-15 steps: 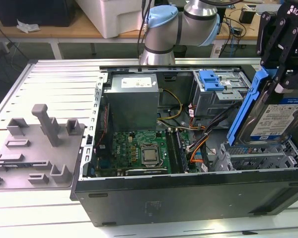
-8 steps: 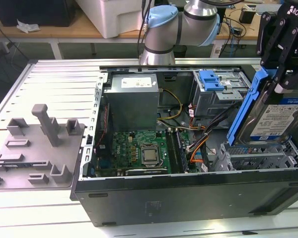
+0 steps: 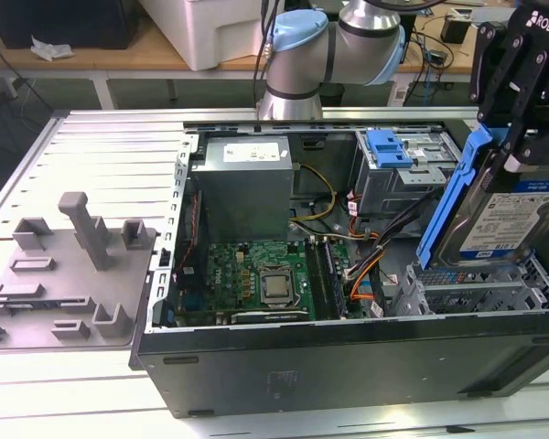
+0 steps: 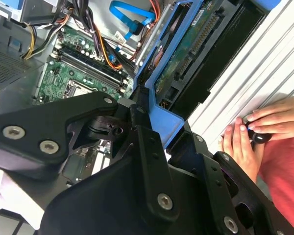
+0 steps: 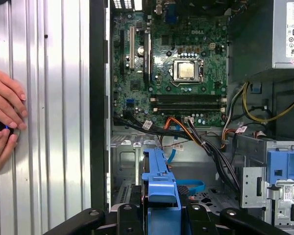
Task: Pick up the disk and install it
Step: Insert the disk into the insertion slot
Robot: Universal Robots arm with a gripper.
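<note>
Gripper of black metal pinched the flat silver hard-drive disk by its blue plastic rail frame. It held the disk on edge and tilted above the open black computer case, over the grey metal drive bay at the case's end toward the exterior view's right. Inside the case lay the green motherboard. Beside the case, a person's hands rested on the ribbed grey table, closed around a small dark object.
</note>
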